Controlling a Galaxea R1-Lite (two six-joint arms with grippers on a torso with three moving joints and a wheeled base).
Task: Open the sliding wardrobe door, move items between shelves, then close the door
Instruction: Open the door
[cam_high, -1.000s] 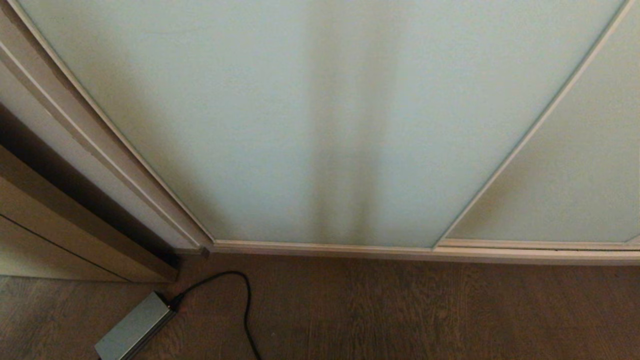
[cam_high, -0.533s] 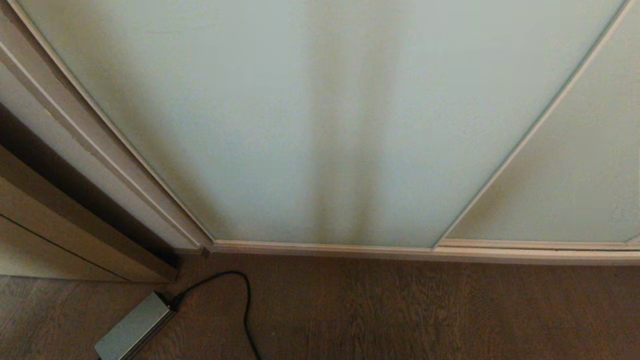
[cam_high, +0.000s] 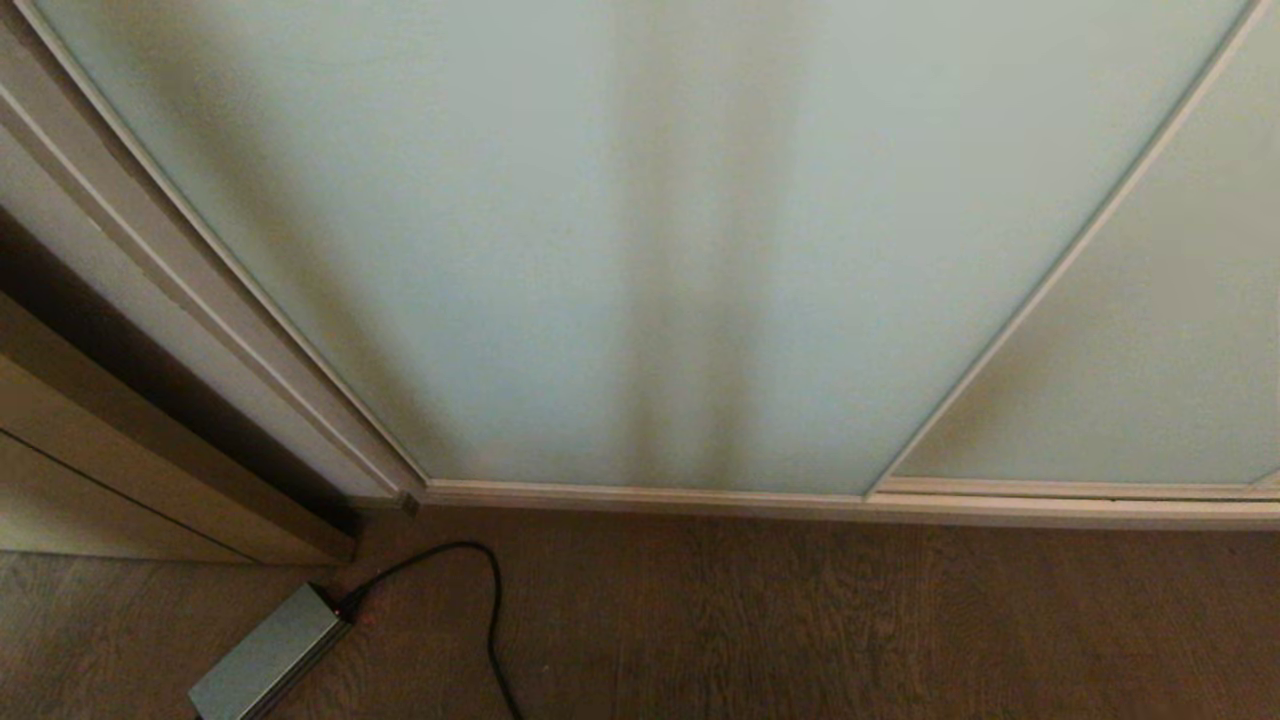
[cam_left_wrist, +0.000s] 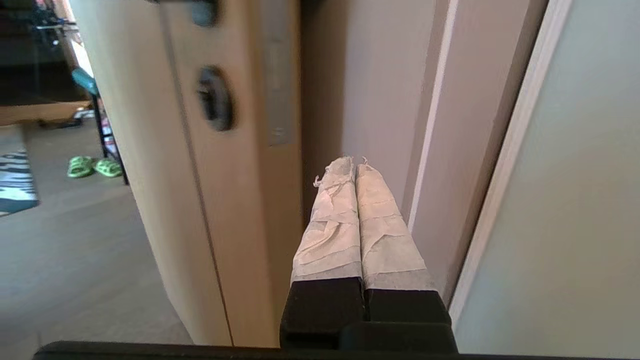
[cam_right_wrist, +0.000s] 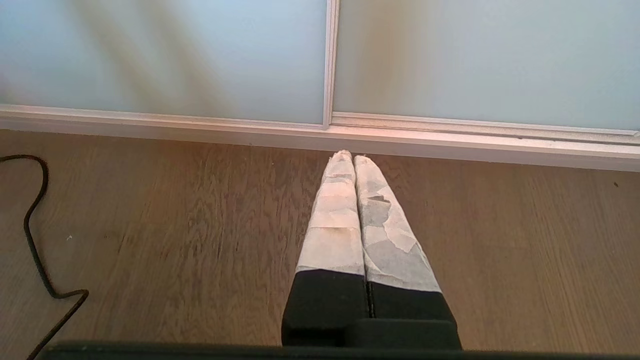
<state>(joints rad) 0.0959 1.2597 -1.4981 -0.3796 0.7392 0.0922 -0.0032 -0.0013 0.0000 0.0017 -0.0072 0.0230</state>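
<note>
The sliding wardrobe door (cam_high: 640, 250) is a pale mint frosted panel with a slim cream frame, standing closed beside a second alike panel (cam_high: 1150, 350). Neither arm shows in the head view. My left gripper (cam_left_wrist: 354, 161) is shut and empty, its taped fingers pointing at the wall strip between a beige room door and the wardrobe door's cream edge (cam_left_wrist: 515, 140). My right gripper (cam_right_wrist: 348, 155) is shut and empty, hanging over the wood floor just short of the bottom track (cam_right_wrist: 320, 135), under the joint of the two panels. The items and shelves are hidden behind the closed doors.
A grey power brick (cam_high: 268, 655) with a black cable (cam_high: 490, 620) lies on the wood floor at lower left. A beige room door (cam_left_wrist: 215, 175) with a dark lock plate stands open left of the wardrobe. Green slippers (cam_left_wrist: 92, 167) lie in the room beyond.
The head view stays the same; only the soft shadows on the frosted door have shifted a little. No arm has entered that view.
</note>
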